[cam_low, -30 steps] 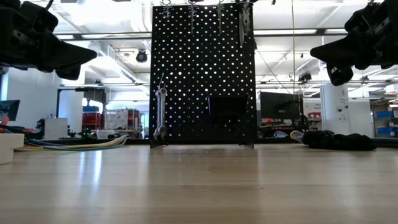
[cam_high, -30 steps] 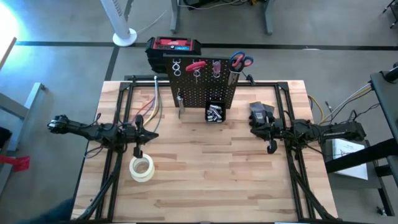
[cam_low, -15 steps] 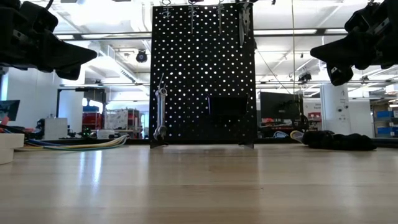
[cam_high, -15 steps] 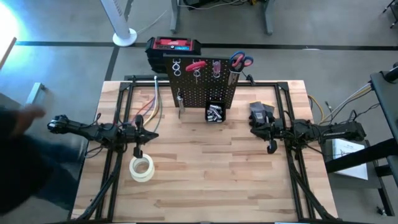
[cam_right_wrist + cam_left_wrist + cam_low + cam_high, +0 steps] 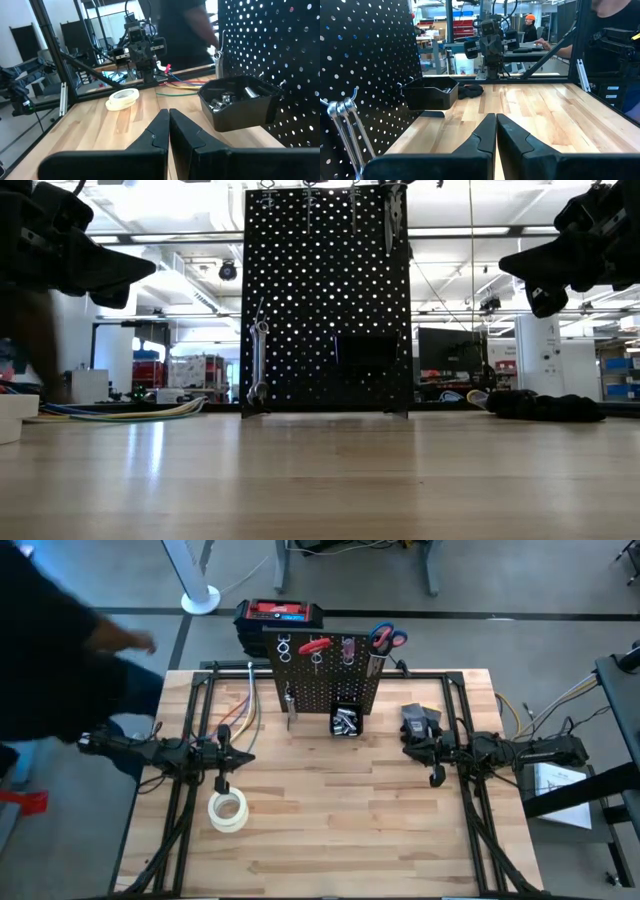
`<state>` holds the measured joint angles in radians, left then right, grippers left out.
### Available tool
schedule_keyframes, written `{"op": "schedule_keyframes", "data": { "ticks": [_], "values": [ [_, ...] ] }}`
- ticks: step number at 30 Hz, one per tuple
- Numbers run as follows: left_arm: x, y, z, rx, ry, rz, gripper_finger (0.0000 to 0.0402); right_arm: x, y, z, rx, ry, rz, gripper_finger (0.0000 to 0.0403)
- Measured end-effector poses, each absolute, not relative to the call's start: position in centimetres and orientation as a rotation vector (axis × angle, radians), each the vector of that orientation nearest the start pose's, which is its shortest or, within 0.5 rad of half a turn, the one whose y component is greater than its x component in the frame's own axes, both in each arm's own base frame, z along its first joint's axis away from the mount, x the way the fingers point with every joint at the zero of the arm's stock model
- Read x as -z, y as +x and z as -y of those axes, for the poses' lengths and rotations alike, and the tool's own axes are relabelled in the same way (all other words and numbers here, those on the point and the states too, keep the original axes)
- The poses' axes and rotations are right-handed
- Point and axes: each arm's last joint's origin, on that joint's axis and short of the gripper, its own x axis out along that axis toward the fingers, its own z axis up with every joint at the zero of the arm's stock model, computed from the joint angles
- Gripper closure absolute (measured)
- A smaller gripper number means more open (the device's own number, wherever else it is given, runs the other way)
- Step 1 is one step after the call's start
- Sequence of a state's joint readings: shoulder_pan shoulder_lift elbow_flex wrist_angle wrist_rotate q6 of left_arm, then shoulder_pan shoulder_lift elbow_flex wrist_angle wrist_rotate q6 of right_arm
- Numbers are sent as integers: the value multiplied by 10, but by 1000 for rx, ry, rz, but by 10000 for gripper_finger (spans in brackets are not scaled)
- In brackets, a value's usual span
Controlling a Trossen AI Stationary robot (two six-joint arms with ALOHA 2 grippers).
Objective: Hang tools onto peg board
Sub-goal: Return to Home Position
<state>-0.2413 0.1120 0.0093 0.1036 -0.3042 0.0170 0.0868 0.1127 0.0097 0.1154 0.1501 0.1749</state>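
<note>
beyond the left edge of the pale wooden surface (image 5: 340, 830), a person in dark clothing (image 5: 50, 650) now fills floor that was bare a second ago. half a second ago they were only a blur lower down that side; now they stand further up it, one arm stretched toward the far corner. that is the only change.

the upright black perforated peg board (image 5: 325, 685) stands where it stood, at the far middle of the surface. both arms are parked exactly as before, folded low at either side and facing each other. the left hand (image 5: 496, 119) is raised off the surface on the left, just above the white tape roll (image 5: 228, 810), its fingers pressed together on nothing. the right hand (image 5: 168, 113) mirrors it beside the black glove (image 5: 420, 720), also pressed together and empty.

the small black bin (image 5: 347, 720) at the board's foot holds silver sockets and bits (image 5: 225, 100). along the top hang the red-handled scissors (image 5: 388, 638) and the red clamp-like tool (image 5: 315, 644), and a silver wrench (image 5: 259, 365) hangs lower on the left.

no tool lies loose on the surface, so the hanging looks finished. the person stepping in probably marks the end of the run or a reset.
</note>
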Motion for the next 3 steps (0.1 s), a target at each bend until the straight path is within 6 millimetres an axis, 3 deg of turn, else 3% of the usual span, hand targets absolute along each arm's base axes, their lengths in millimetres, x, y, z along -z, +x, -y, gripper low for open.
{"op": "schedule_keyframes", "data": {
  "ticks": [3],
  "values": [
    [-168,102,16,-63,16,1,400,-169,104,-5,62,177,18,403]
  ]
}}
